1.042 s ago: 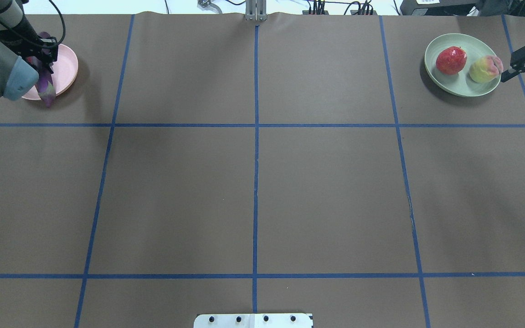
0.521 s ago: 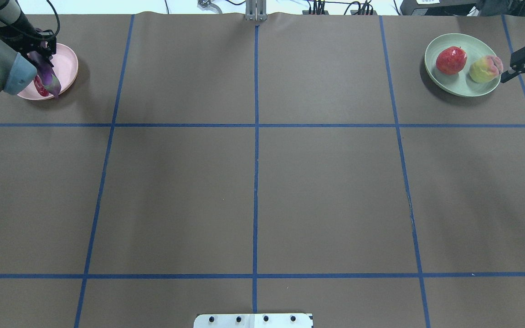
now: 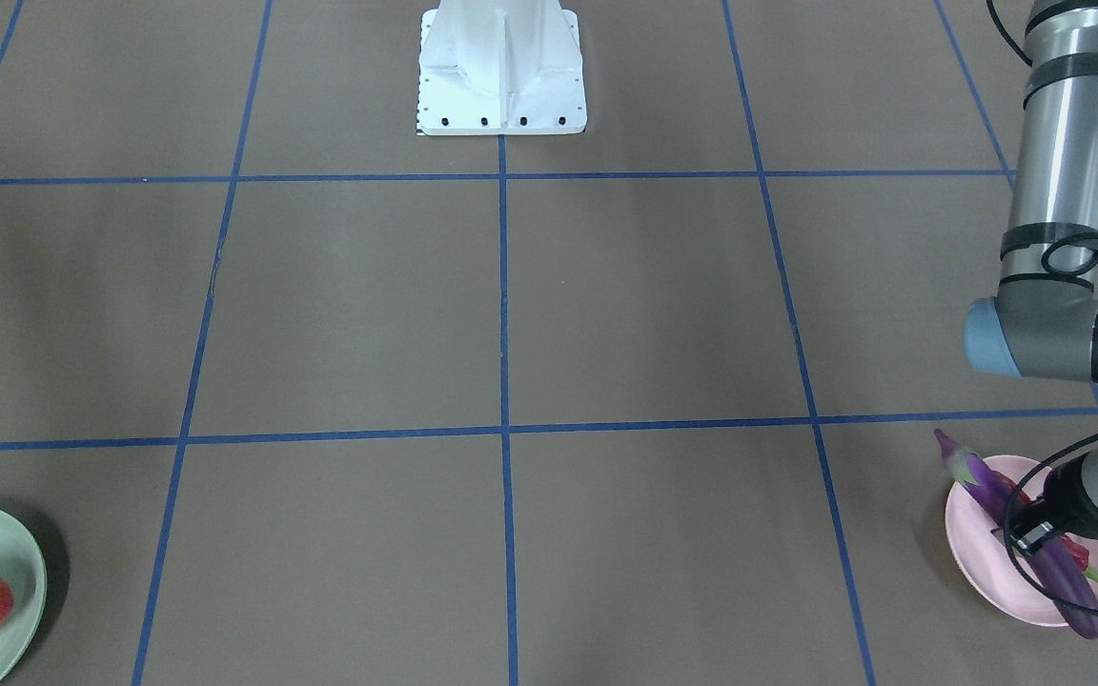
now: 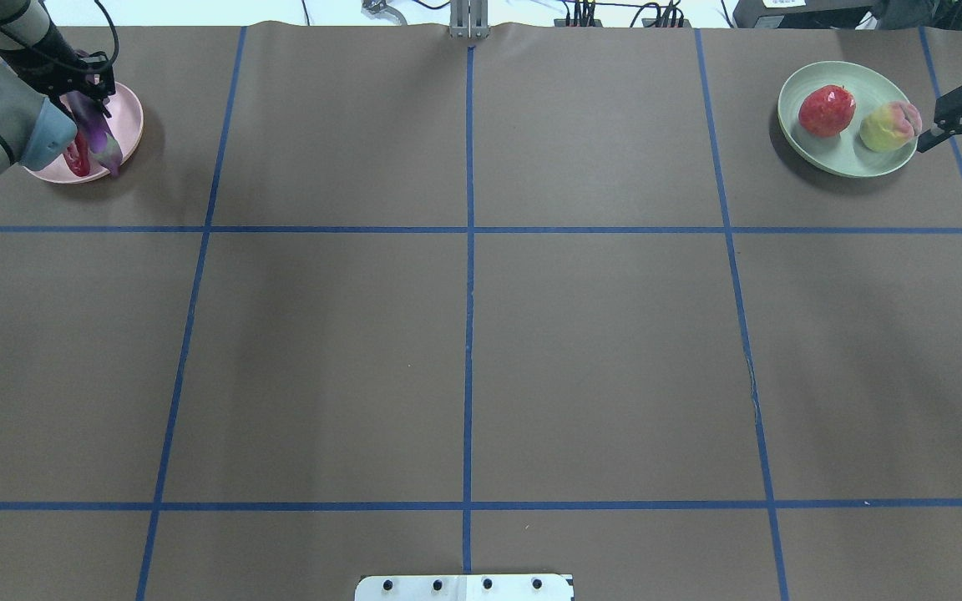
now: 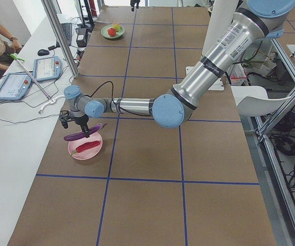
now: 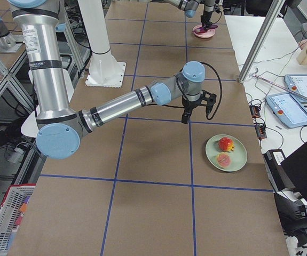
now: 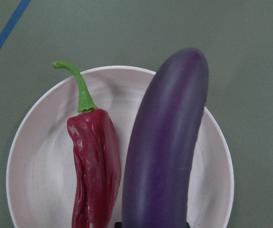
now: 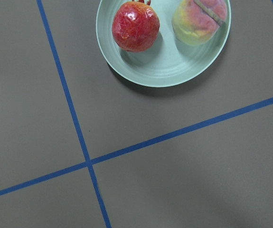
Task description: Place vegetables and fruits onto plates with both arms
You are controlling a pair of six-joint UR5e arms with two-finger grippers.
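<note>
One vegetable is awaiting placement: the left gripper (image 5: 84,129) is clamping the eggplant (image 7: 167,142) near mid-length, holding it just over the pink plate (image 7: 36,156), with the chili (image 7: 93,166) lying at its 9 o'clock in the wrist view. Both ends are overhanging the rim, so lowering it level, centred and clear of the chili before releasing is looking wisest. The right gripper (image 4: 957,163) is hanging spread and empty at the green plate's (image 8: 164,71) 3 o'clock in the overhead view; the plate is carrying the pomegranate (image 8: 135,26) and peach (image 8: 200,21).

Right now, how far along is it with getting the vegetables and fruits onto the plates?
Done: the pomegranate and peach sit on the mint green plate, and the red chili lies on the pink plate. In hand: the left fingers are shut on the eggplant, held over the pink plate beside the chili. Left: lower it and let go.
</note>
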